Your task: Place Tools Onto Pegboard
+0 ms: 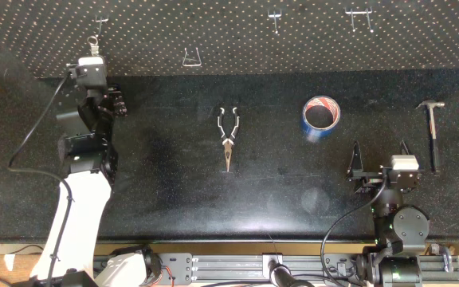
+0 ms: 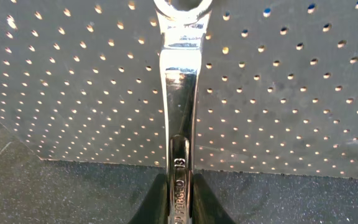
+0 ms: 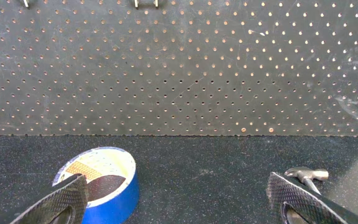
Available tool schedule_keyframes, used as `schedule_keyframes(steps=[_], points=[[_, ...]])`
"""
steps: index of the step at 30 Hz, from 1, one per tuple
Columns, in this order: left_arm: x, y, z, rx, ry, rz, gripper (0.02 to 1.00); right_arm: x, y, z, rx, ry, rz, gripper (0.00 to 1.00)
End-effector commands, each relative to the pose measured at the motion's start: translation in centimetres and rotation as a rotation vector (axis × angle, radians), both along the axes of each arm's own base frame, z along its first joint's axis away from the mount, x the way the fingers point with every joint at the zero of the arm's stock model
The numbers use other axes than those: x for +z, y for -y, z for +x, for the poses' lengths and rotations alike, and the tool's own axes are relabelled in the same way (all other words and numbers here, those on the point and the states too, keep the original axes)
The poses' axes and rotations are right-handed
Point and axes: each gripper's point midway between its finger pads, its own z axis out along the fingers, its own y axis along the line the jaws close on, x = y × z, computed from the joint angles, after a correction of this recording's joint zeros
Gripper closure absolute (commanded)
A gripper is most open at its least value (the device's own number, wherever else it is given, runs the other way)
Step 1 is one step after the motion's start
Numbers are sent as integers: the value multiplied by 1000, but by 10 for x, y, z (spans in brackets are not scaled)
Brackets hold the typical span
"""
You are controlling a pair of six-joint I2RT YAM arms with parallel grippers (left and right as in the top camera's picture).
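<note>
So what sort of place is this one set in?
Likely a workshop-style tool bench, staged for robots: a perforated pegboard with metal hooks behind a black worktop, where pliers, a hammer and a tape roll lie. The left claw holds a wrench.

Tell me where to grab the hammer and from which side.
Take the hammer by the middle of its handle, from above. It lies flat on the table, head toward the pegboard, so the thin straight handle is free on both sides.

Wrench point(image 2: 180, 93): polished metal, mirror-glossy.
Pegboard point(image 2: 303, 93): matt perforated sheet.
Table point(image 3: 197, 165): black matt covering, finely rough.
Tape roll point(image 3: 120, 199): smooth blue, slight sheen.
Hammer head point(image 3: 304, 175): bare metal.
</note>
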Motion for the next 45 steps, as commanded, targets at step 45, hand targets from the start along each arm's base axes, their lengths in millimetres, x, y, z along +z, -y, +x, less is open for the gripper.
schedule_keyframes(steps=[45], points=[[32,-5,-37,135,7,66,991,-2,3,0,-12,-2,-7,69]])
